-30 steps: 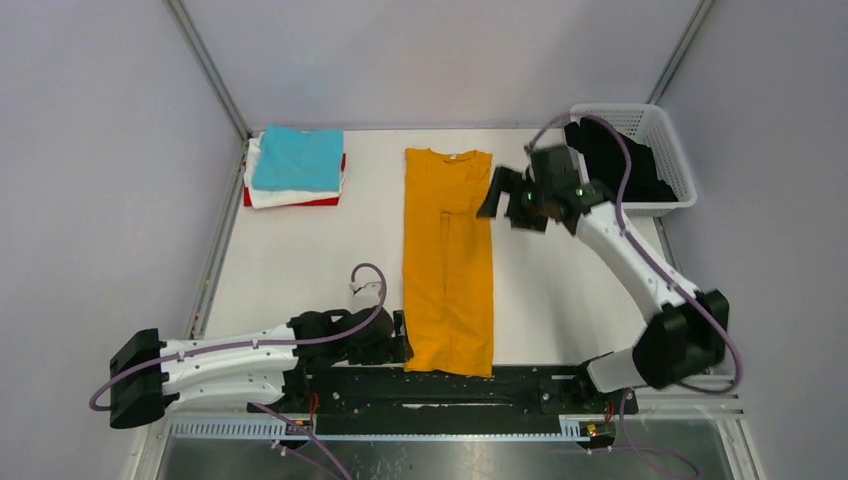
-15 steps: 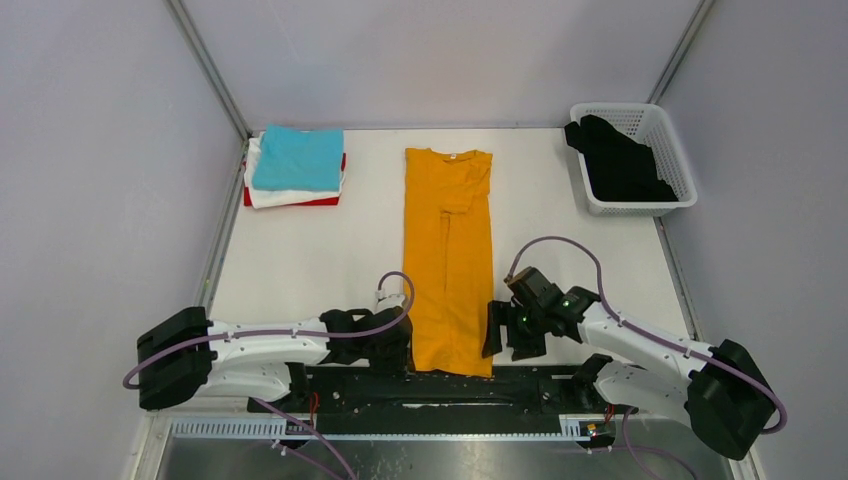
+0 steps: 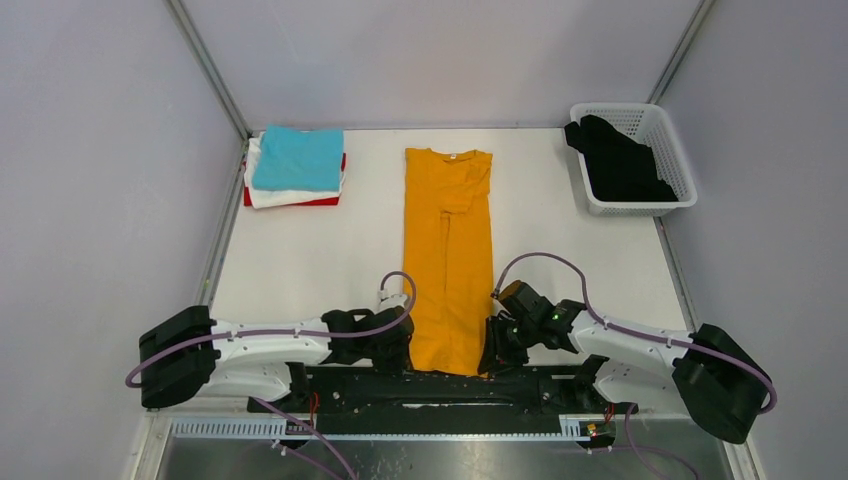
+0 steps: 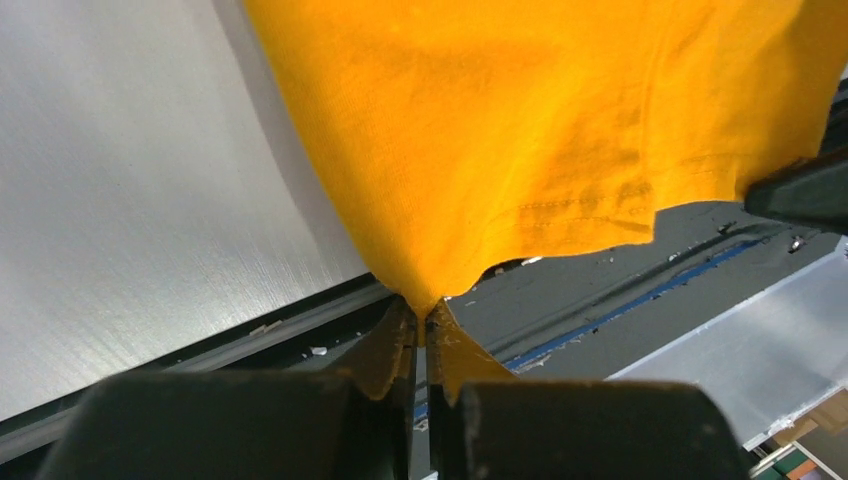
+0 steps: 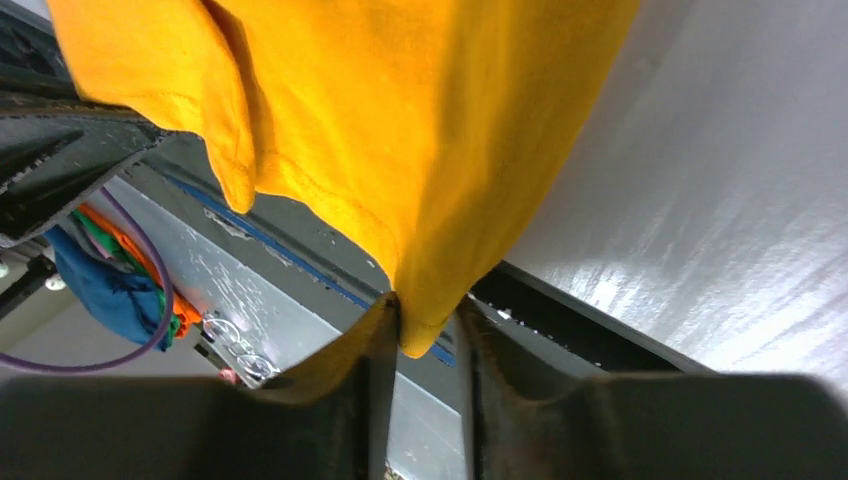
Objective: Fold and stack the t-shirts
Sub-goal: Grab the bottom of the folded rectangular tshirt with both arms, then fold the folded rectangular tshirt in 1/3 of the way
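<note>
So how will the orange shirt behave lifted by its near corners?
Likely floppy: the orange shirt sags and ripples past the table edge. Probably light: the left end effector pinches a thin corner. Its middle may droop between that and the right end effector.

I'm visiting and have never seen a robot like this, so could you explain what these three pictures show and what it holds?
Two robot arms are bolted to the table. The wide picture looks down from above; the two close-ups come from a camera on each wrist. An orange t-shirt, folded into a long strip, lies in the middle. A stack of folded shirts, turquoise on top, sits far left; a white basket with a dark garment sits far right. The left gripper pinches one near corner of the orange t-shirt. The right gripper straddles the other corner; whether it is clamped is unclear.
</note>
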Controlling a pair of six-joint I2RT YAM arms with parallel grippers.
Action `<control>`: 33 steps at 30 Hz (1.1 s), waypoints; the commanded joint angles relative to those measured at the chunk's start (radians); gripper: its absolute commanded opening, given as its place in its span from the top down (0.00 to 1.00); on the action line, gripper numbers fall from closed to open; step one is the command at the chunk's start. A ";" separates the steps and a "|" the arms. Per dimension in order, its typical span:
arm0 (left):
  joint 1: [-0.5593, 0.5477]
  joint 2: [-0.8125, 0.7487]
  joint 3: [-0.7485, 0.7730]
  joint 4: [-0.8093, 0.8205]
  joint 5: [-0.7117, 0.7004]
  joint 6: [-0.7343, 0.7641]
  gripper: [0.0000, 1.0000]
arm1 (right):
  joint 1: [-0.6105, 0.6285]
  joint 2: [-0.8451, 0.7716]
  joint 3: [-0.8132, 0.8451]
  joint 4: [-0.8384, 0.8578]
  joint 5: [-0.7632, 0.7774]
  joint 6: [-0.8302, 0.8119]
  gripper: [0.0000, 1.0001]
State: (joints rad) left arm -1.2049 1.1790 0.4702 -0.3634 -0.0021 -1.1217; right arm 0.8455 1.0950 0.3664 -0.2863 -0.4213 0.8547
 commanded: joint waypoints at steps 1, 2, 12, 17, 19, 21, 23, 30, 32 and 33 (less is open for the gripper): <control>-0.012 -0.063 -0.007 0.041 0.016 0.002 1.00 | 0.023 0.004 0.006 0.031 -0.075 0.002 0.76; -0.014 -0.081 -0.006 0.041 0.017 0.007 1.00 | 0.024 -0.005 0.004 0.042 -0.093 0.003 0.84; 0.022 -0.097 0.198 -0.129 -0.224 0.117 1.00 | -0.028 0.013 0.220 -0.064 -0.071 -0.104 1.00; 0.198 -0.014 0.284 -0.071 -0.202 0.201 1.00 | -0.188 0.074 0.334 -0.083 -0.059 -0.171 1.00; 0.277 0.029 0.338 -0.053 -0.182 0.242 1.00 | -0.244 0.115 0.390 -0.089 -0.057 -0.207 1.00; 0.347 0.081 0.400 -0.054 -0.169 0.280 1.00 | -0.286 0.171 0.453 -0.099 -0.060 -0.227 1.00; 0.410 0.145 0.469 -0.056 -0.141 0.327 1.00 | -0.329 0.228 0.516 -0.099 -0.059 -0.232 1.00; 0.558 0.394 0.699 -0.076 -0.082 0.427 1.00 | -0.447 0.435 0.728 -0.098 -0.015 -0.245 1.00; 0.586 0.475 0.759 -0.085 -0.071 0.444 1.00 | -0.471 0.514 0.779 -0.093 -0.012 -0.243 1.00; 0.601 0.507 0.786 -0.091 -0.067 0.449 1.00 | -0.485 0.544 0.804 -0.086 -0.013 -0.239 1.00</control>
State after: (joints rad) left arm -0.6479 1.5856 1.1507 -0.4545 -0.1097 -0.7425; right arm 0.4004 1.5379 1.0725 -0.3759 -0.4538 0.6369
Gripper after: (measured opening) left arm 0.024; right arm 0.029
